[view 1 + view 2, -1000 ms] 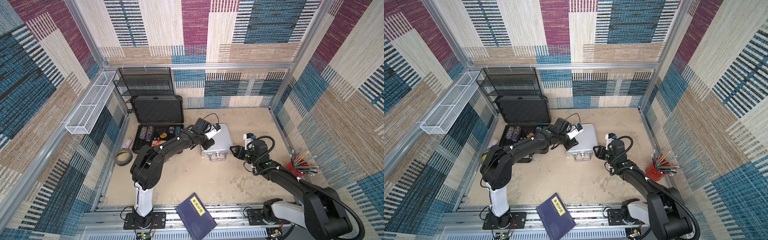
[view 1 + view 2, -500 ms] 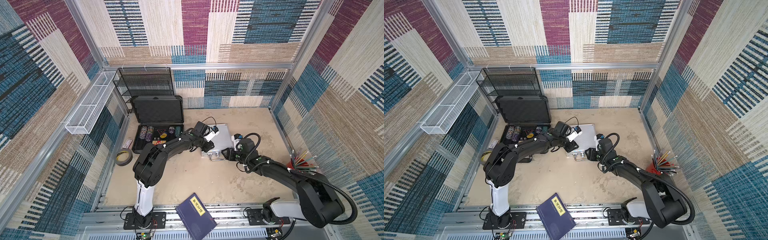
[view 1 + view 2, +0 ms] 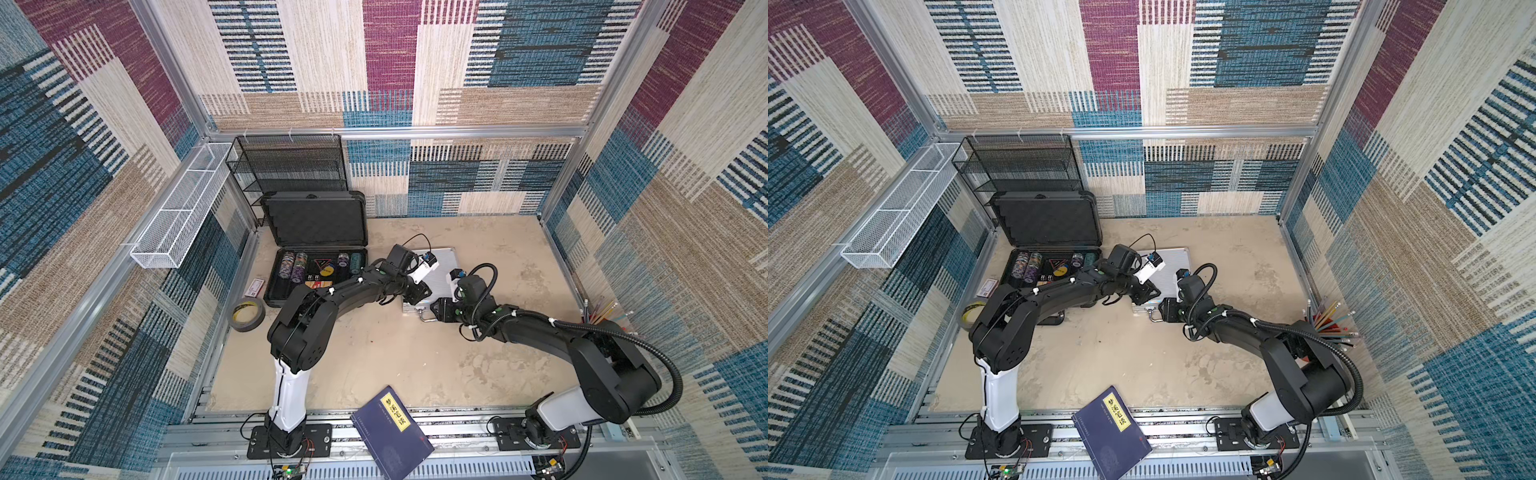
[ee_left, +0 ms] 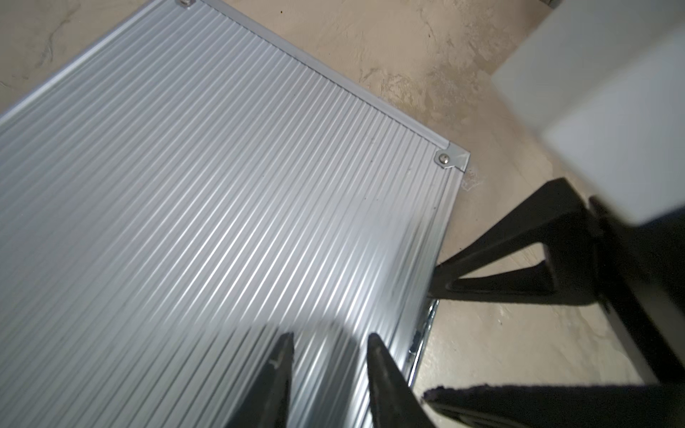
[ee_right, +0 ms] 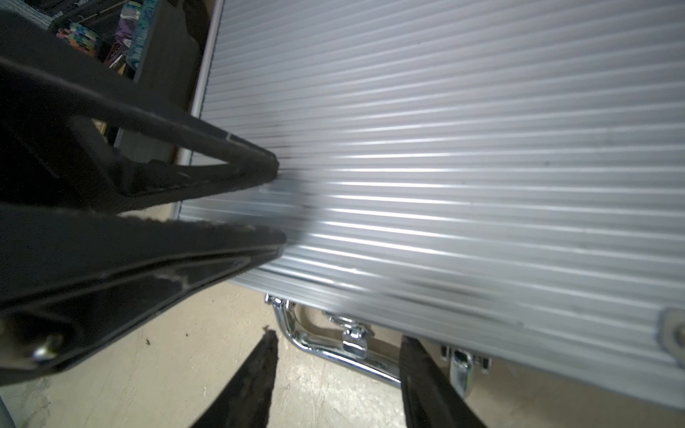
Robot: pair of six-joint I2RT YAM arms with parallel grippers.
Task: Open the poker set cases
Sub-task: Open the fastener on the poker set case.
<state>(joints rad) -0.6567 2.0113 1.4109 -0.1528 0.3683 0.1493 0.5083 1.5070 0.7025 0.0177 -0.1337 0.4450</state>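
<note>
The larger dark poker set case [image 3: 318, 220] stands open at the back left, lid upright, with chips in its black tray [image 3: 1054, 270]. The ribbed silver case [image 3: 441, 272] [image 4: 222, 185] lies shut mid-table, its chrome handle [image 5: 333, 352] toward the front. My left gripper [image 3: 417, 293] [image 4: 330, 344] hovers open over the lid's front corner, nothing between its fingers. My right gripper [image 3: 434, 309] [image 5: 341, 344] is open just in front of the case, its fingers either side of the handle, not touching it. In the right wrist view the left gripper's fingers [image 5: 222, 241] lie over the lid.
A blue book [image 3: 390, 432] with a yellow label overhangs the front rail. A tape roll [image 3: 248, 313] and a small card [image 3: 256, 287] lie left of the dark case. Black mesh rack [image 3: 291, 166] and white wire basket [image 3: 183, 208] at back left; pencil cup [image 3: 1325, 324] at right.
My right arm has swung left to the silver case's front edge, its jaws widening a little. The left gripper has shifted slightly toward the case's front corner.
</note>
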